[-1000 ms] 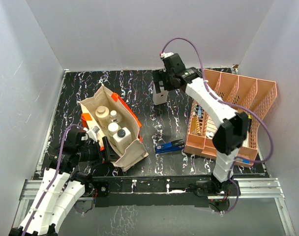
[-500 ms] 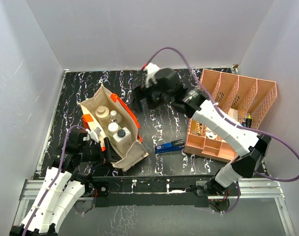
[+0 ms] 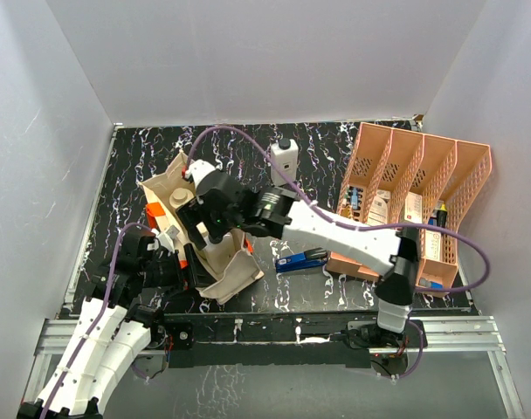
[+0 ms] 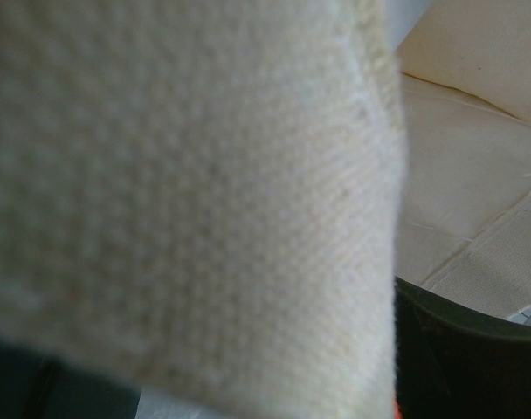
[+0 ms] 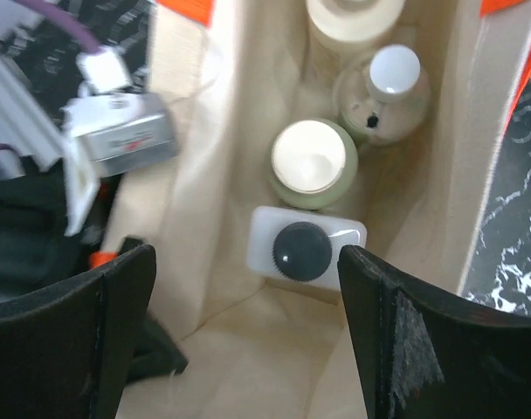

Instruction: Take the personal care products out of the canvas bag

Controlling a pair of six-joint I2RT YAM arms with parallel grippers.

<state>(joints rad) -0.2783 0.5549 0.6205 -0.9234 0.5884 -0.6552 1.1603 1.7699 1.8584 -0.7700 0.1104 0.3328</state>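
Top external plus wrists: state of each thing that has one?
canvas bag: open, mouth up
white bottle: upright on table, capped
second white bottle: upright in bag, capped
olive-tan cylinder: upright in bag, lidded
clear bottle: upright in bag, capped
cream cylinder: upright in bag
right pincer: open above bag
left pincer: at bag rim, jaws hidden
stapler: closed

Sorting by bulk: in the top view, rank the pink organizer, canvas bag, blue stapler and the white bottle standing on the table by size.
1. Salmon-pink plastic divided organizer
2. Beige canvas bag, partly under the right arm
3. Blue-black stapler and white squarish black-capped bottle: too alike to rank
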